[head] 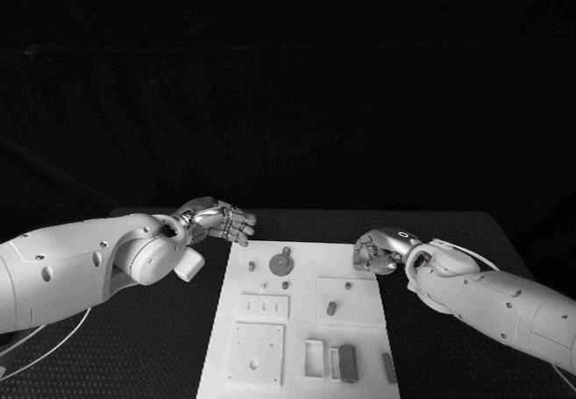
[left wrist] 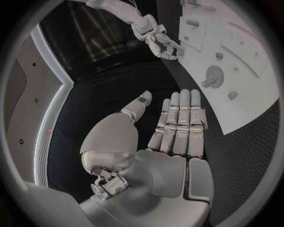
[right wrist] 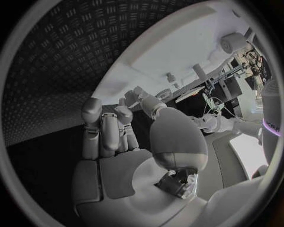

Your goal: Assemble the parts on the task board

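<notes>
You can make out the small grey parts [head: 339,308] on the task board [head: 299,375] from the head view, they're just big enough to tell apart. The board's near end gets cut off by the picture's bottom edge. Right hand [head: 378,251] is curled up, so whatever's inside its fingers is hidden.

Two white, smooth-shelled arms with small dark screw holes end in a silver segmented left hand [head: 218,222] and right hand [head: 381,251].
</notes>
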Controlling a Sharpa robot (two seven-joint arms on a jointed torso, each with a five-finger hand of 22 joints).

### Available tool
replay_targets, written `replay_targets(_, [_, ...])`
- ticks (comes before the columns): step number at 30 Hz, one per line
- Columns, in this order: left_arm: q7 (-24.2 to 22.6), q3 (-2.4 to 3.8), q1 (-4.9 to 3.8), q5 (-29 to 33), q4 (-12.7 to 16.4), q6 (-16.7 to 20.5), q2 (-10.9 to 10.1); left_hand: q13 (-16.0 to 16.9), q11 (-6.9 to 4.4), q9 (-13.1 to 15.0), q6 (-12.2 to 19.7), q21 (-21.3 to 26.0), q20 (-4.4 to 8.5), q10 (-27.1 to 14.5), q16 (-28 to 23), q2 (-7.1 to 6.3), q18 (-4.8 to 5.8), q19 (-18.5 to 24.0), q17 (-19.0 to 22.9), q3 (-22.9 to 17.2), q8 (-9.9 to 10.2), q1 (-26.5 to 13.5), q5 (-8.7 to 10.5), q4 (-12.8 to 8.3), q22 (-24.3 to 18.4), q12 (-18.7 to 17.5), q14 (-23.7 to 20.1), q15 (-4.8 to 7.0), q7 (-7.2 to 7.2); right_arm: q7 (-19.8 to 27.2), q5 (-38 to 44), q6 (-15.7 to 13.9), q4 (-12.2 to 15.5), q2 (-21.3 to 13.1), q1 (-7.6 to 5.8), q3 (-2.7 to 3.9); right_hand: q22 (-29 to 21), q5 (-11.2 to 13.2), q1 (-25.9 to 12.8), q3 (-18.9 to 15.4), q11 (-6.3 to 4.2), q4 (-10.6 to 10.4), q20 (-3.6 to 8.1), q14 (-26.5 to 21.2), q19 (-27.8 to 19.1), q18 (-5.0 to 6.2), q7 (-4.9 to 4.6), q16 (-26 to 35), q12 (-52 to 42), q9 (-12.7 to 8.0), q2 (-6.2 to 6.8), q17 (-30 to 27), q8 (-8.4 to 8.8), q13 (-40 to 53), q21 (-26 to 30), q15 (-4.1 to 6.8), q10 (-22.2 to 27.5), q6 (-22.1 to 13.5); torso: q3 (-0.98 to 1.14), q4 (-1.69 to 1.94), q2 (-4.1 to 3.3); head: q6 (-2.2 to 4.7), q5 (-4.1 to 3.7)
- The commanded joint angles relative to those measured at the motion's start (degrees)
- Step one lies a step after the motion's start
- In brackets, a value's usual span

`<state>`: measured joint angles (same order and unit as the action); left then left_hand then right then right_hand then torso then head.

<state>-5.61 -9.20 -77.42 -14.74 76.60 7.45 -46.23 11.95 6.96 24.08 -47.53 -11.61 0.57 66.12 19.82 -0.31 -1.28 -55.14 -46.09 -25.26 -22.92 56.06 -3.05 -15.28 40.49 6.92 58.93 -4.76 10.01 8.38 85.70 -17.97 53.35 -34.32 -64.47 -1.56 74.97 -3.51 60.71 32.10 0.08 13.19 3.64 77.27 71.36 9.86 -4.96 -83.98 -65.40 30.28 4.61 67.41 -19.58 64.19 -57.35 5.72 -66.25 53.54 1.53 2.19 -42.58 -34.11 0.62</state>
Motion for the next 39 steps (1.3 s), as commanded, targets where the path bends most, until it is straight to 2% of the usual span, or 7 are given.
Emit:
replay_targets(1, [1.7,0.08,-0.04,-4.6,0.4,1.6,0.1,1.8,-0.95,0.0,-1.2,-1.2,0.98,2.1,1.7,-0.7,-1.3,-2.2,-2.1,0.7,-0.3,-0.5,-0.03,0.1,1.0,1.3,2.1,1.12,-0.4,-4.0,1.1,-2.2,2.2,-0.3,-0.62,0.04,1.0,-0.1,-0.6,0.0,-0.27,-0.3,0.31,0.1,0.1,5.14,-1.24,-0.3,-0.2,0.0,0.09,0.0,0.01,-0.1,-0.2,0.49,0.0,1.7,-0.04,-0.13,0.09,0.26,0.11])
replay_targets(3, [2.6,0.09,-0.05,-5.4,0.6,2.2,0.1,3.9,-1.92,0.3,-2.3,-3.4,2.36,3.4,5.1,-0.92,-1.59,-4.8,-4.7,1.3,-0.4,-0.3,-0.02,0.2,2.7,2.5,4.1,2.74,-0.86,-4.7,1.7,-2.3,3.5,-0.5,-1.27,0.05,0.9,-0.1,-0.8,0.0,-0.3,-0.5,0.36,0.1,0.2,5.14,-1.21,-0.3,-0.2,0.1,0.36,0.0,0.02,-0.1,-0.1,0.53,-0.1,1.7,-0.07,-0.13,0.13,0.42,0.13])
replay_targets(8, [5.3,0.09,-0.05,-6.0,0.2,1.5,0.7,11.6,-3.29,0.7,-3.8,-7.0,4.58,4.2,12.0,-0.87,-0.94,-5.8,-9.5,2.1,0.3,-0.3,0.07,0.5,7.4,5.3,3.8,4.44,-1.33,-9.0,3.3,0.0,7.4,-0.8,-2.66,0.15,0.9,-0.1,-0.9,0.1,-0.33,-0.8,0.44,0.2,0.3,5.14,-1.18,-0.3,-0.1,0.2,0.64,0.0,0.05,-0.2,-0.1,0.57,-0.2,1.7,-0.07,-0.14,0.26,0.73,0.21])
replay_targets(16, [9.3,0.04,-0.04,-7.0,1.5,0.3,2.2,18.6,-3.71,1.2,-4.7,-8.4,5.36,3.2,15.4,-1.37,-0.69,-5.5,-10.2,2.1,1.2,-1.5,0.03,1.4,10.5,6.5,3.1,5.08,-1.56,-14.9,3.3,1.4,14.3,-0.5,-3.79,0.15,0.9,-0.1,-0.6,0.4,-0.35,-0.9,0.57,0.2,0.4,5.14,-1.18,-0.2,-0.1,0.3,0.6,-0.2,0.2,-0.2,-0.1,0.59,-0.2,1.6,-0.26,-0.22,0.8,0.71,0.88])
replay_targets(21, [11.6,-0.04,-0.02,-8.9,3.4,1.3,2.8,20.3,-3.4,0.7,-3.9,-8.2,5.23,2.2,15.7,-1.77,-0.59,-4.8,-9.8,1.8,2.3,-1.7,0.05,1.5,11.0,5.9,2.3,4.89,-1.1,-16.4,3.1,1.3,17.3,0.5,-3.79,0.15,0.9,-0.1,-0.6,0.4,-0.34,-0.9,0.59,0.2,0.4,5.14,-1.2,-0.2,-0.1,0.3,0.58,-0.2,0.27,-0.2,0.0,0.6,-0.2,1.5,-0.39,-0.1,0.96,0.68,0.97])
replay_targets(33, [16.5,-0.23,0.26,-10.7,6.1,4.6,4.3,21.4,-2.1,-0.5,-1.8,-7.0,4.53,-0.6,15.5,-3.85,-0.46,-3.3,-8.7,2.2,4.3,-4.1,0.24,2.5,11.3,3.4,0.4,4.1,0.06,-17.8,3.8,0.3,22.1,1.4,-3.74,0.15,0.8,-0.1,-0.4,0.5,-0.35,-0.9,0.69,0.3,0.6,5.14,-1.2,-0.2,-0.1,0.4,0.54,-0.1,0.38,-0.3,0.0,0.62,-0.3,1.4,-0.25,-0.31,0.77,0.65,1.57])
replay_targets(39, [18.4,-0.31,0.29,-11.1,6.2,5.2,5.2,21.5,-2.06,-0.4,-2.0,-6.9,4.42,-0.5,15.7,-3.95,-0.59,-3.1,-8.6,2.6,4.3,-5.0,0.24,2.7,11.5,3.0,0.2,4.01,0.03,-18.1,4.1,0.3,24.5,1.5,-3.74,0.16,0.8,-0.1,-0.4,0.6,-0.34,-0.9,0.74,0.4,0.7,5.14,-1.21,-0.2,-0.1,0.4,0.49,-0.2,0.48,-0.3,0.0,0.63,-0.3,1.2,-0.28,-0.28,0.81,0.53,1.55])
